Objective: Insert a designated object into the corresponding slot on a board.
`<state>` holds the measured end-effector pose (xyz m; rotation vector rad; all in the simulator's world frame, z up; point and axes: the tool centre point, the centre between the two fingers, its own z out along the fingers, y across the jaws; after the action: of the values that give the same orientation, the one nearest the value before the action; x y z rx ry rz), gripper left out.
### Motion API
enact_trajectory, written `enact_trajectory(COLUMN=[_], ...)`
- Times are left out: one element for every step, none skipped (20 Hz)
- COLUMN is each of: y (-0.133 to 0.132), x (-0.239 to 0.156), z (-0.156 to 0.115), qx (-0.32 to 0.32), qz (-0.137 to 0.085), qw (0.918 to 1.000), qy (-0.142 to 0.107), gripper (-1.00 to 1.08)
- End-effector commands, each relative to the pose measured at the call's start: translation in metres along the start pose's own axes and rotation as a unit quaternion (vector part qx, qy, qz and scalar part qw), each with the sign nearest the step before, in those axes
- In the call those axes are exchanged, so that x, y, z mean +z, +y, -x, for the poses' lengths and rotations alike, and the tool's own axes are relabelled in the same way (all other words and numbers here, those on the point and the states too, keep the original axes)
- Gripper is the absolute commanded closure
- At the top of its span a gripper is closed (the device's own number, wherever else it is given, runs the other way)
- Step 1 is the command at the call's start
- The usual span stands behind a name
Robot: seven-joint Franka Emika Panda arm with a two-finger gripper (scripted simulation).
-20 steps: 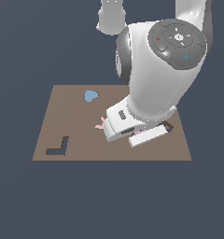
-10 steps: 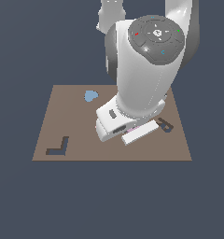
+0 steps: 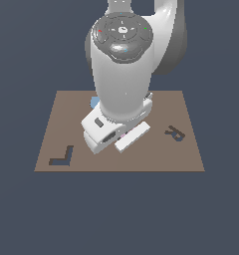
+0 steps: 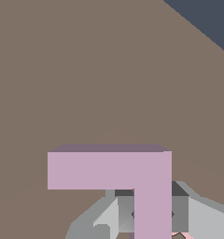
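The lilac-purple L block [image 4: 132,172] fills the lower part of the wrist view, held between my grey fingers [image 4: 195,217]. My gripper [image 4: 152,214] is shut on one arm of it, above the bare brown board [image 4: 86,70]. In the exterior view the gripper hides most of the block over the middle of the board [image 3: 156,154]. The dark L-shaped slot [image 3: 62,157] lies near the board's front corner at the exterior view's left, well apart from the arm's hand [image 3: 114,132].
A dark R-shaped recess [image 3: 175,133] lies at the exterior view's right of the board. A pale blue shape [image 3: 94,102] peeks out behind the arm. The board's edge and dark floor [image 4: 207,18] show in one corner of the wrist view.
The arm has swung toward the exterior view's left, from over the right part of the board to its middle, uncovering the R-shaped recess. The pink shape beside the hand is now hidden.
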<state>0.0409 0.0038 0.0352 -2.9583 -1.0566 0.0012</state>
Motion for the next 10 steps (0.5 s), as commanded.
enact_trajectory(y=[0.013, 0.018, 0.024, 0.03, 0.036, 0.042, 0.048, 0.054, 0.06, 0.067], x=[-0.001, -0.001, -0.001, -0.001, -0.001, -0.002, -0.002, -0.002, -0.002, -0.002], z=[0.011, 0.015, 0.019, 0.023, 0.026, 0.03, 0.033, 0.036, 0.039, 0.042], qx=[-0.033, -0.047, -0.061, -0.076, -0.09, -0.104, -0.118, -0.132, -0.146, -0.16], qz=[0.0, 0.0, 0.0, 0.0, 0.0, 0.0, 0.0, 0.0, 0.0, 0.0], qw=[0.9994, 0.9989, 0.9981, 0.9971, 0.996, 0.9946, 0.993, 0.9913, 0.9893, 0.9872], qy=[0.0, 0.0, 0.0, 0.0, 0.0, 0.0, 0.0, 0.0, 0.0, 0.0], gripper=[1.08, 1.08, 1.08, 1.08, 1.08, 1.08, 1.08, 1.08, 1.08, 1.08])
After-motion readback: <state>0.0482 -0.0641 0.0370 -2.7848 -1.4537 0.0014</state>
